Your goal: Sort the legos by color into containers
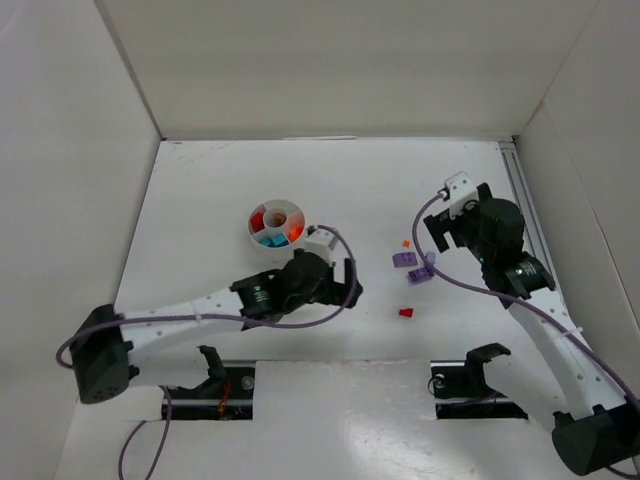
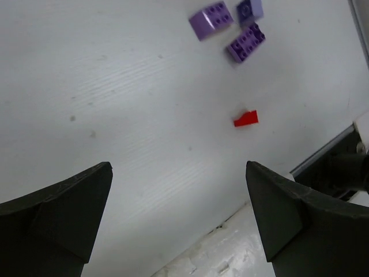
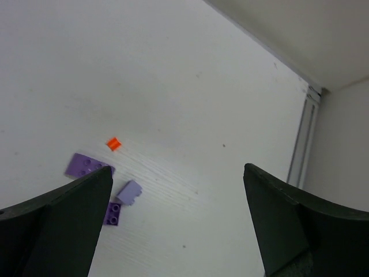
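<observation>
Legos point(image 1: 405, 259) lie partly sorted on a white table point(image 1: 200, 200), some of them in the divided dish point(image 1: 249, 230).

Top view: the round white dish stands left of centre. Its wedge compartments, set around a central hub, hold red pieces at the left, teal at the near side and orange at the right. The other bricks lie well apart from the dish, between the two arms. Three purple bricks point(image 2: 246, 42) lie close together. A tiny orange piece point(image 3: 114, 143) sits just beyond them. A red piece point(image 2: 246, 119) lies nearer the arm bases, apart from the cluster. The left arm reaches across the table, with its wrist just to the near right of the dish.

Left wrist view: the left pincer point(image 2: 177, 166) stands wide over bare table, with nothing between its dark fingers. The red piece lies ahead and to the right, and the purple bricks lie farther on. Their studs show, but they are too small for any marking to be read.

Right wrist view: the right pincer point(image 3: 176, 168) also stands wide, with nothing between its fingers. The purple bricks lie at its lower left, one partly hidden behind the left finger, and the orange piece lies just beyond them. A metal rail point(image 3: 302, 144) runs along the table's right edge, below the white walls point(image 1: 330, 60).
</observation>
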### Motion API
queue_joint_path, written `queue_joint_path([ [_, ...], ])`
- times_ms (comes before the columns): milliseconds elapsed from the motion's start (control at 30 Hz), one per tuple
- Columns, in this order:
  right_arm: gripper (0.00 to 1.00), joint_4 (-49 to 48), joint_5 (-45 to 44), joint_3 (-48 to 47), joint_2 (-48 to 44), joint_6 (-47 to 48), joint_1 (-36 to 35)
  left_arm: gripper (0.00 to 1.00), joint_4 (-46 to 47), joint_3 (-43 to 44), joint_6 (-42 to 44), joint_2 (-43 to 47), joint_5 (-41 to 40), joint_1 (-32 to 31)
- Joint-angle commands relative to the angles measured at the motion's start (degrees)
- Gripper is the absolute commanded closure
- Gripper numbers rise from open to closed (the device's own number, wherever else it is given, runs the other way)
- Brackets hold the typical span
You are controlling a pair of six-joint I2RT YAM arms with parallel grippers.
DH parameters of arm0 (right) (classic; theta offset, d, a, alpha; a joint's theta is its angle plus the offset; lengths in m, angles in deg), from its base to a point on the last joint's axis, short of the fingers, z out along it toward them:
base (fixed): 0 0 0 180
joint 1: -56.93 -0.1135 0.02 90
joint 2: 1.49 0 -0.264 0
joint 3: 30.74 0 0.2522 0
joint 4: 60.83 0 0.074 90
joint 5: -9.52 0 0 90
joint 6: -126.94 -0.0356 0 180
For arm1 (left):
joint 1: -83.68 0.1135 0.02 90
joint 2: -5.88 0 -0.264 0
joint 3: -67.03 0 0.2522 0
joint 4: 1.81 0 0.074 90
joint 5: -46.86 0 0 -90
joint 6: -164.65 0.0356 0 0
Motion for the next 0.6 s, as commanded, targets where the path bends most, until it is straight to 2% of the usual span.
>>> queue_joint_path([
  [0,0.00,6.53,-5.21,0.57,-1.48,-2.07,4.69,0.00,-0.82,9.88,3.82,-11.90,-3.76,-7.02],
  [100,0.00,10.31,-7.06,1.09,-2.88,-3.83,9.88,0.00,-2.76,16.13,5.04,-22.61,-3.06,-12.11],
  [167,0.00,10.93,-7.06,1.71,-3.67,-3.83,12.51,0.00,-2.77,20.88,6.45,-26.59,-1.84,-14.48],
  [267,0.00,11.55,-6.44,3.03,-5.60,-3.83,15.77,0.01,-0.13,24.04,8.47,-32.05,4.22,-14.49],
  [367,0.00,12.17,-7.67,4.43,-7.98,-3.05,16.39,0.05,1.01,26.16,9.97,-36.27,7.56,-14.49],
  [467,0.00,12.17,-8.38,5.93,-10.44,-3.04,16.39,0.11,0.23,28.62,9.97,-41.35,7.57,-15.02],
  [500,0.00,12.17,-8.38,5.93,-10.97,-3.04,16.39,0.17,-0.47,31.06,9.97,-42.86,6.88,-15.02],
  [567,0.00,12.17,-7.85,6.45,-12.28,-3.04,16.39,0.22,-1.88,33.54,10.76,-46.97,6.87,-15.02],
])
